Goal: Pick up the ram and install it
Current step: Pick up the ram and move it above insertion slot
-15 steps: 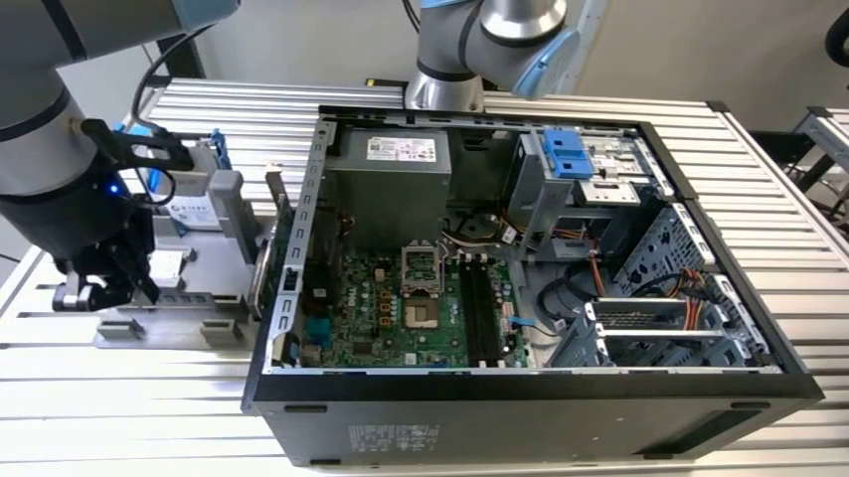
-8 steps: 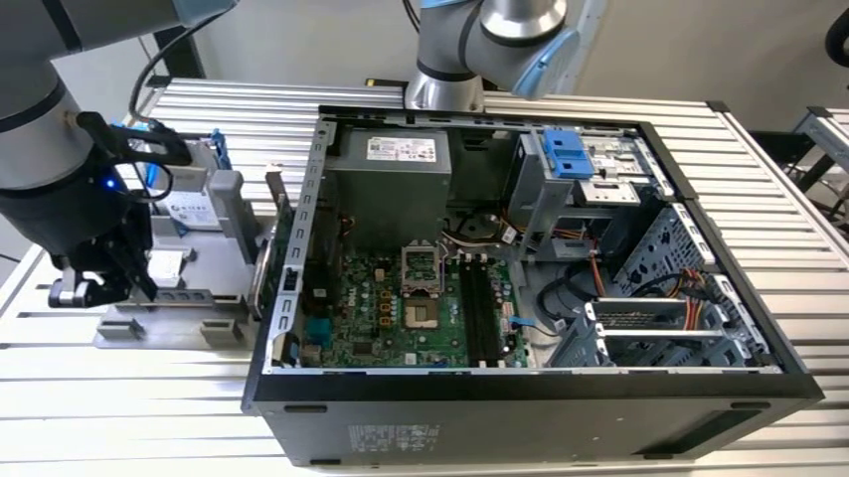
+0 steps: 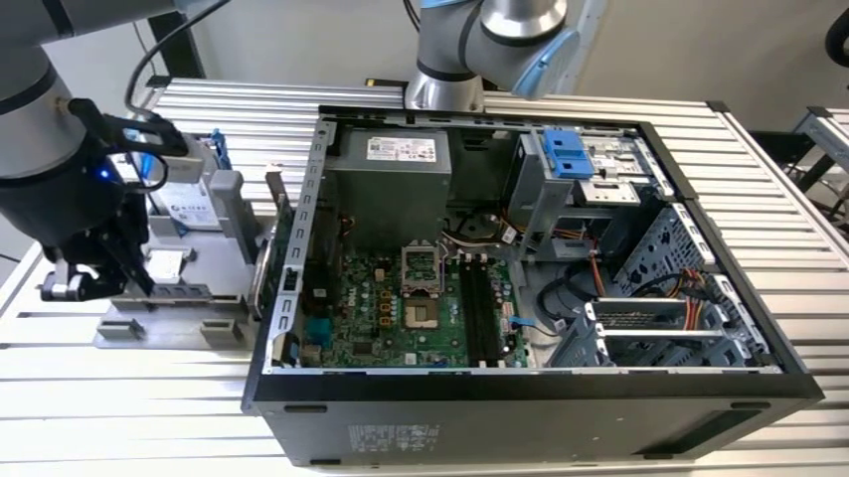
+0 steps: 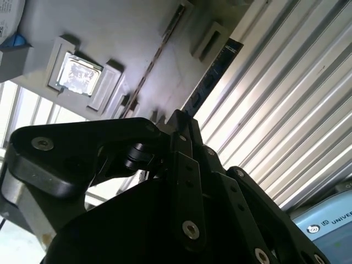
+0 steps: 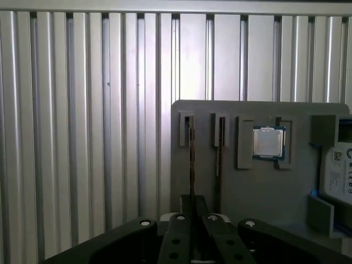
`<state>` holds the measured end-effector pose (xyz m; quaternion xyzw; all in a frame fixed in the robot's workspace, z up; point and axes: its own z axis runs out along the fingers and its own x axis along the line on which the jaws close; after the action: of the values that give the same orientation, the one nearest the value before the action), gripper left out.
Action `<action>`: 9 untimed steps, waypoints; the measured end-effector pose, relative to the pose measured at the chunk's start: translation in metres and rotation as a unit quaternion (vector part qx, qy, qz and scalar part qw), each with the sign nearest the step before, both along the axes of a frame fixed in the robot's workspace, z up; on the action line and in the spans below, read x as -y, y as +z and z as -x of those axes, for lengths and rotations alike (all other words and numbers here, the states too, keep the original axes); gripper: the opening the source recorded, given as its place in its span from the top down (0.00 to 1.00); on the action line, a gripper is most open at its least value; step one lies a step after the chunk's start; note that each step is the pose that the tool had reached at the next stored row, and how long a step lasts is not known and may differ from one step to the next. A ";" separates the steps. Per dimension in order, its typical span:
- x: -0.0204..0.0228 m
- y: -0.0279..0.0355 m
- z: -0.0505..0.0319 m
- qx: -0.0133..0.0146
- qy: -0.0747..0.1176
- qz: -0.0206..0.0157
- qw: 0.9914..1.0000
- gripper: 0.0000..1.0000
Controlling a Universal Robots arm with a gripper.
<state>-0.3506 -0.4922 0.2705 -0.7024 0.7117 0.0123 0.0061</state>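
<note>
Ribbed metal table (image 3: pixel 265 109): at nine o'clock of the computer case (image 3: pixel 531 397), the claw (image 5: pixel 192 206) looks clenched on the ram (image 5: pixel 191 165), lifted above the grey holder (image 5: pixel 247 187). Pick-up step, I'd say; it's already free of its slot.

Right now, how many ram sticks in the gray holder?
1. One ram stick is held on edge above the gray holder, in line with the hand; the second stick stands in the neighbouring slot.

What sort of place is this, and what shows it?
Probably a robotics lab bench for computer assembly: an open black metal computer case showing its green motherboard, a grey parts holder, and a black robot arm.
</note>
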 end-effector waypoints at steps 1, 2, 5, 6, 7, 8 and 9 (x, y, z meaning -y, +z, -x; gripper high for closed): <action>0.0000 0.0011 0.0000 0.000 0.000 0.000 1.000 1.00; 0.0000 0.0023 0.0000 0.000 0.000 0.000 1.000 1.00; 0.0000 0.0061 0.0000 0.000 0.000 0.000 1.000 1.00; 0.0000 0.0071 0.0000 0.000 0.000 0.000 1.000 1.00; 0.0000 0.0083 0.0000 0.000 0.000 0.000 1.000 1.00; 0.0000 0.0093 0.0000 0.000 0.000 0.000 1.000 1.00; 0.0000 0.0103 0.0000 0.000 0.000 0.000 1.000 1.00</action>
<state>-0.3506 -0.4921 0.2807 -0.7024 0.7117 0.0123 0.0061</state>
